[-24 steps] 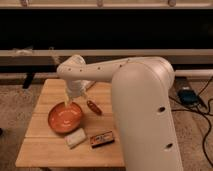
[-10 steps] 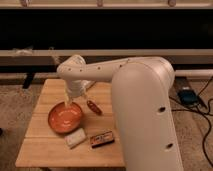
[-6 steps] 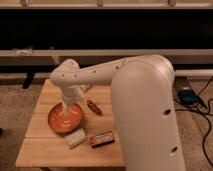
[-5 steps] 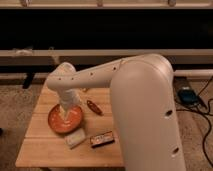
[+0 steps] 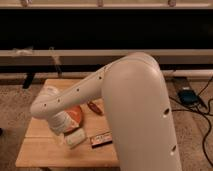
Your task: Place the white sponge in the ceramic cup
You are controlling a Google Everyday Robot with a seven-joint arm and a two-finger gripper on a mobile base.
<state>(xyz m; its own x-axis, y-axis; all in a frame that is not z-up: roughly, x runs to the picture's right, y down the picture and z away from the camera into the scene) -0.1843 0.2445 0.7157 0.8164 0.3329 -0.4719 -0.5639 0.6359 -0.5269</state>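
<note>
One small cream-white rectangular soft sponge point(image 5: 75, 137) lies flat on the light wooden table point(image 5: 37, 152), near its front edge. The sponge surface is plain and pale, and its long side is angled slightly to the table edge. It sits just in front of the wide shallow orange bowl point(image 5: 76, 114) and beside the dark flat box point(image 5: 101, 139). The white arm's gripper point(image 5: 61, 134) hangs low at the sponge's far end from the box. Contact with the sponge cannot be told, but the gripper is part open.
</note>
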